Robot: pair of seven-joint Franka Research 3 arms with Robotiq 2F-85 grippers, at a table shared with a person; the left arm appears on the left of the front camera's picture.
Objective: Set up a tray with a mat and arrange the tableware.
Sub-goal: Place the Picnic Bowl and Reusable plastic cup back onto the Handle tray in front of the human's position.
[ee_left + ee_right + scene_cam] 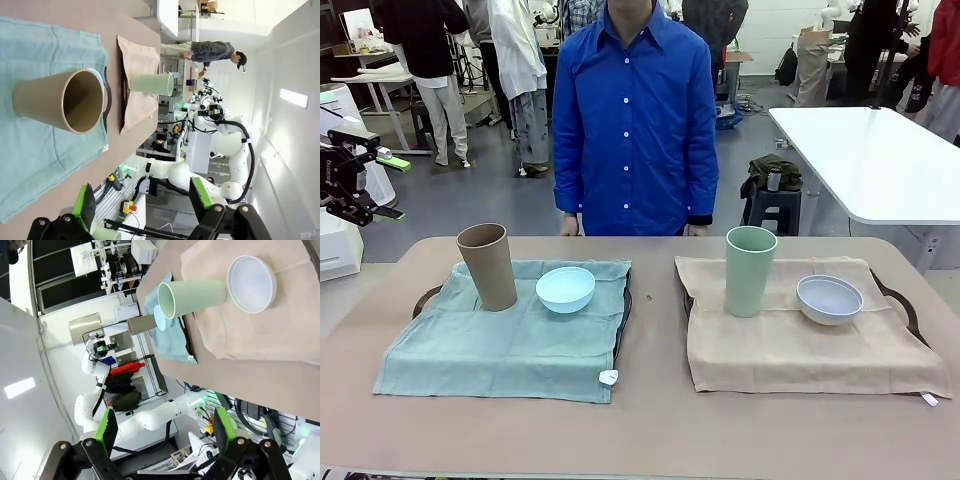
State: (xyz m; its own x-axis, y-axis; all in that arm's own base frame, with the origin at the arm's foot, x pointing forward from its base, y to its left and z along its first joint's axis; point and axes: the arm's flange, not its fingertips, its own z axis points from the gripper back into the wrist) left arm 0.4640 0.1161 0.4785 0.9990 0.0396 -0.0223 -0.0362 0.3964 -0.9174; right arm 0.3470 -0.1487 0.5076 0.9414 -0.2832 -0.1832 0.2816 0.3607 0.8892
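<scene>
Both arms clear of the worktop (650,440) w/ left gripper (145,205) & right gripper (162,432) jaws open, holding nothing; tan tumbler (488,265) + blue bowl (565,289) on green mat (500,335) nr left edge, green tumbler (750,270) + white bowl (829,299) on beige mat (800,350) nr right edge.

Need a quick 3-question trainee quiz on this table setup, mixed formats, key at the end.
1. True or false: the tall tan-brown tumbler stands on the sage-green cloth mat.
2. Which small round bowl shares the beige cloth mat with the tall sage-green tumbler? A) the light blue bowl B) the pale grey-white bowl
3. Fill in: both the left gripper and the right gripper have their jaws ____.

Key: 1 true; 2 B; 3 open, holding nothing.
</scene>
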